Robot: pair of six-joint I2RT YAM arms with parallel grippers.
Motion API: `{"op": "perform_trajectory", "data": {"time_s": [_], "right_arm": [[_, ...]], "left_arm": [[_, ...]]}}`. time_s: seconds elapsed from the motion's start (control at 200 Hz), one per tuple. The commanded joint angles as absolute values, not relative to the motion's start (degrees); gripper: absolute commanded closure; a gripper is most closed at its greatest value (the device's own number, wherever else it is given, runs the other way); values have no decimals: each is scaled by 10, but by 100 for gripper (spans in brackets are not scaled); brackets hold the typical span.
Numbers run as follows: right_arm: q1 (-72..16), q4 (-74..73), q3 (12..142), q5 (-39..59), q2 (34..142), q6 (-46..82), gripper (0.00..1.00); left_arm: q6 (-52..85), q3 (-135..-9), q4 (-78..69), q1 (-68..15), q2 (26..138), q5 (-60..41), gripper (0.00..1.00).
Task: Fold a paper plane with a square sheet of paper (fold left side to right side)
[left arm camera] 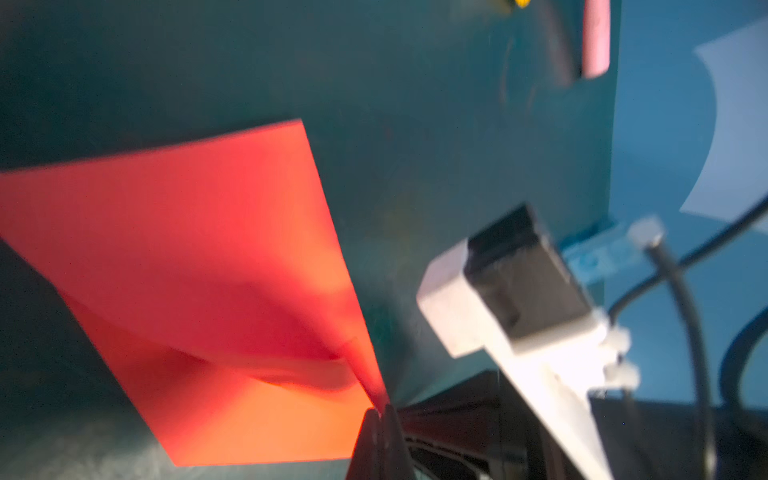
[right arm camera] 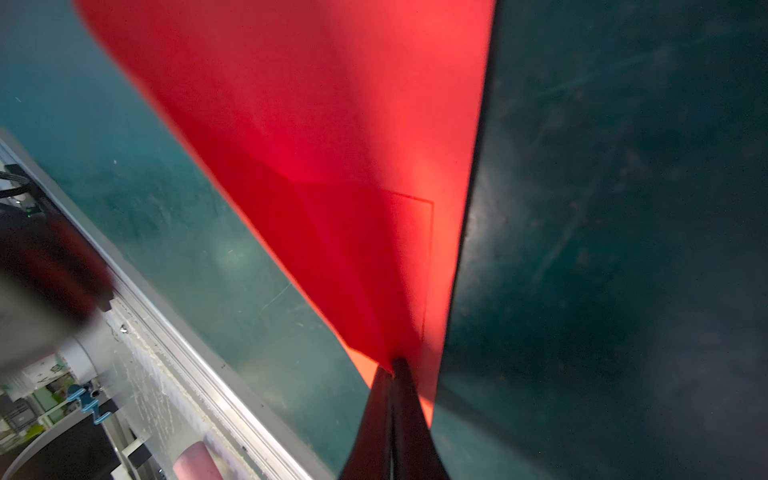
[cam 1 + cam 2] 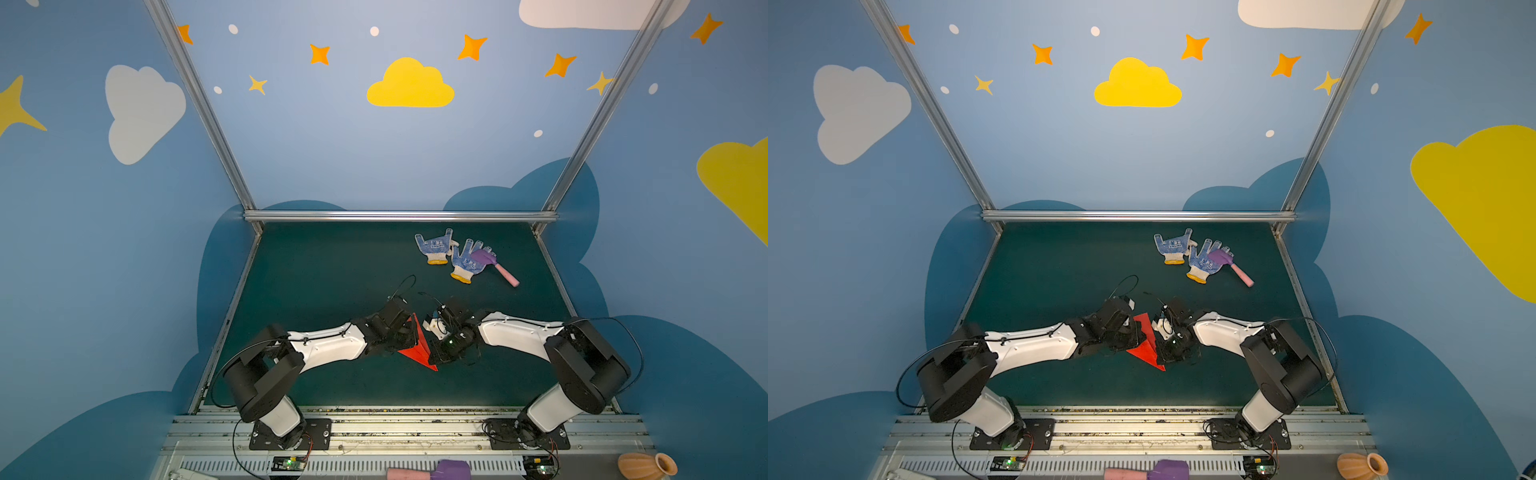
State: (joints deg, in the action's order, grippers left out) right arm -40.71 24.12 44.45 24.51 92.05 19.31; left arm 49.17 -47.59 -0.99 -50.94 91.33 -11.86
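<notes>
light: even, dim mat | wrist cams: blurry close-up | top views: wide-angle warp

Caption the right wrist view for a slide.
Right gripper, jaws shut, pinches the creased bright red paper plane over the dark green table mat.

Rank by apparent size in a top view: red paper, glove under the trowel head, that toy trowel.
1-2. Red paper and glove: about alike; the paper is partly hidden.
3. Toy trowel: smallest.

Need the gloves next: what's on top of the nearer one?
The toy trowel rests head-first across the glove, hiding some fingers beneath; its pink handle extends onto the mat.
</notes>
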Motion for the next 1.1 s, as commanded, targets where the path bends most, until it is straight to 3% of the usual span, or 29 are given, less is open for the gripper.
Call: {"op": "perform_trajectory", "data": {"time_s": [0.0, 1.096], "right_arm": [[-412, 236, 435, 239, 961, 194, 100], [-396, 241, 436, 265, 977, 186, 100]], "left_arm": [[460, -475, -3, -518, 926, -145, 96], [418, -528, -6, -525, 1025, -169, 96]]}}
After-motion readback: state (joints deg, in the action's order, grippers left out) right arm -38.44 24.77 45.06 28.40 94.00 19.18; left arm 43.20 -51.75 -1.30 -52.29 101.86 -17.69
